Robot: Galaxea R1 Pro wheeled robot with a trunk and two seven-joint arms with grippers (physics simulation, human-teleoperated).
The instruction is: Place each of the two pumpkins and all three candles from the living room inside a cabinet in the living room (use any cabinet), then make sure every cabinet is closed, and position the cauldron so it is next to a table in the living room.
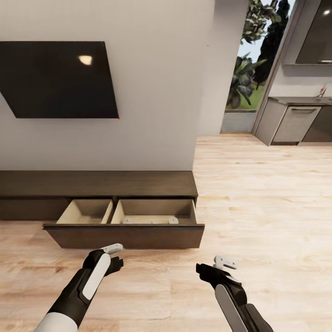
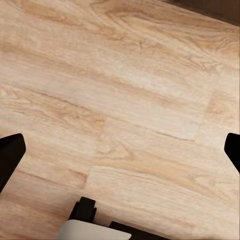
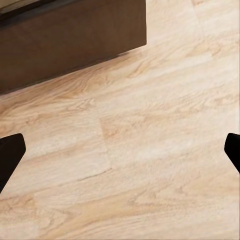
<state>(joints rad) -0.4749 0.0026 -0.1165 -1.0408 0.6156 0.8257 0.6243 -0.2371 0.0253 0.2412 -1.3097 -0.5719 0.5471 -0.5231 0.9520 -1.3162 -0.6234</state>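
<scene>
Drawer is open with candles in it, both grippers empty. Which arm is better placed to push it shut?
Left, probably. The left gripper hovers a gap away from the open drawer's front; the right gripper hangs near its right end.

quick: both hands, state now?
Left hand: open, empty, over the floor.
Right hand: open, empty, near the cabinet.

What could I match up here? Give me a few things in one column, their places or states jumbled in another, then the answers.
Things:
1. cabinet drawer
2. candles
3. television
4. left gripper

Places or states:
A. on the wall above the cabinet
B. pulled out, open
C. over the wooden floor, empty
D. lying inside the drawer's right-hand compartment

Pairs: 1-B, 2-D, 3-A, 4-C
</scene>
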